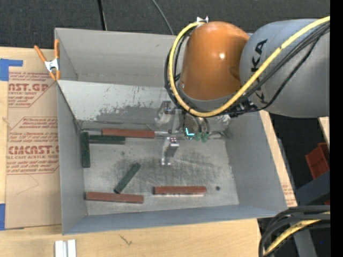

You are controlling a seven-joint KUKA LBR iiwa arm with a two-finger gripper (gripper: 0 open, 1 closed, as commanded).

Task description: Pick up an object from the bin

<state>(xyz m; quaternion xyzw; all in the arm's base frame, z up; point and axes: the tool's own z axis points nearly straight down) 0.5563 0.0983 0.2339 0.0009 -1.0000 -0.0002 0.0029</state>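
Note:
My gripper [168, 157] hangs below the arm's orange cover, over the bare floor in the middle of the bin, and nothing shows in it. A long red-brown bar [127, 134] lies flat to its left, its right end close beside the gripper. A short dark green bar [127, 177] lies slanted lower left of the gripper. Another red-brown bar [179, 190] lies flat below it, near the front wall.
A third red-brown bar [114, 197] rests in the front left corner. Along the left wall stands a dark green bar [84, 149], with a second dark green bar [110, 140] running right from its top. The arm and its orange cover hide the bin's back right part.

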